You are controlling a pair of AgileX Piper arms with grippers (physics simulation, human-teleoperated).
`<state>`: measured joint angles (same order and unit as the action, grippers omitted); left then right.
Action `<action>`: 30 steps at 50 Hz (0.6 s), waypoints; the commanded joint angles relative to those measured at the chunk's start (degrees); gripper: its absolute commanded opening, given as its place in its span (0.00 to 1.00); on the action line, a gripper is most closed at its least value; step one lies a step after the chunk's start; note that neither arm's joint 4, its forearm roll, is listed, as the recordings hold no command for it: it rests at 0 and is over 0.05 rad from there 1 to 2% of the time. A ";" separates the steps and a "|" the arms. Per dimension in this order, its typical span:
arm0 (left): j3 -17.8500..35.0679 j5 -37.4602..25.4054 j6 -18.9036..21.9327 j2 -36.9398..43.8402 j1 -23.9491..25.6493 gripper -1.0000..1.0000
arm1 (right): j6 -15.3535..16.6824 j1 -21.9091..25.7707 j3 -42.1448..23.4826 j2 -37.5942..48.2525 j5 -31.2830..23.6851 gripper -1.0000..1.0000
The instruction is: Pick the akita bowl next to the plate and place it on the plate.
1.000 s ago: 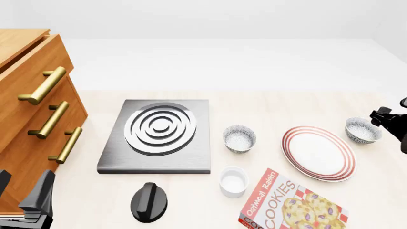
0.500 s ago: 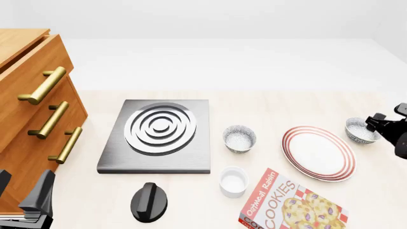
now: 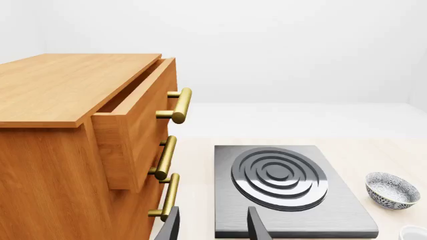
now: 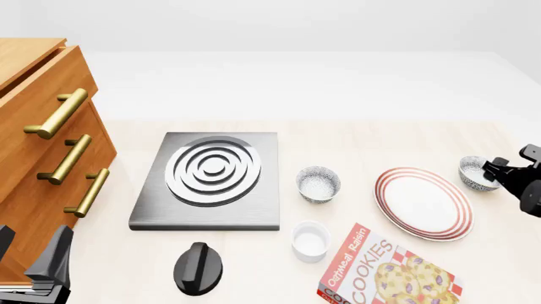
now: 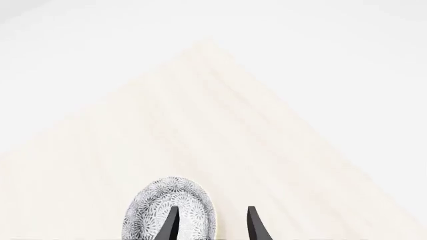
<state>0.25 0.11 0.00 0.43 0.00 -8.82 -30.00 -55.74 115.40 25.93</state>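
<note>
1. The bowl (image 4: pixel 475 173) that matters sits near the table's right edge, just beside the plate (image 4: pixel 422 203) on its far-right side. There's a look-alike bowl (image 4: pixel 318 183) more toward the middle, between plate and burner (image 4: pixel 211 171), and I'd say that one is less close to the plate.
2. The right pincer (image 4: pixel 500 170) is right at the bowl, coming in from the right-edge side. In the right wrist view its fingers are apart, with one finger (image 5: pixel 171 223) over the bowl (image 5: pixel 170 212) and the other outside the rim, so they look set to straddle the wall. Nothing is gripped yet as far as I can tell.
3. The left pincer (image 3: pixel 212 226) is parked way over by the drawers (image 4: pixel 38 152) at the left edge, fingers spread and empty. The right arm is obviously nearer.
4. The bowl is round, so there's no long axis to worry about. The carry would go from the bowl toward the table's middle and a bit nearer, onto the plate.
</note>
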 commanded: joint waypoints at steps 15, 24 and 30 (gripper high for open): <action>0.00 0.00 0.00 0.00 0.00 1.00 | -0.32 -0.31 -0.14 2.12 0.54 1.00; 0.00 0.00 0.00 0.00 0.00 1.00 | -0.49 -0.22 0.18 2.39 0.77 1.00; 0.00 0.00 0.00 0.00 0.00 1.00 | -0.56 -0.22 0.20 2.92 0.99 1.00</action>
<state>0.25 0.11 0.00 0.43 0.00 -9.26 -30.22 -55.62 117.67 26.66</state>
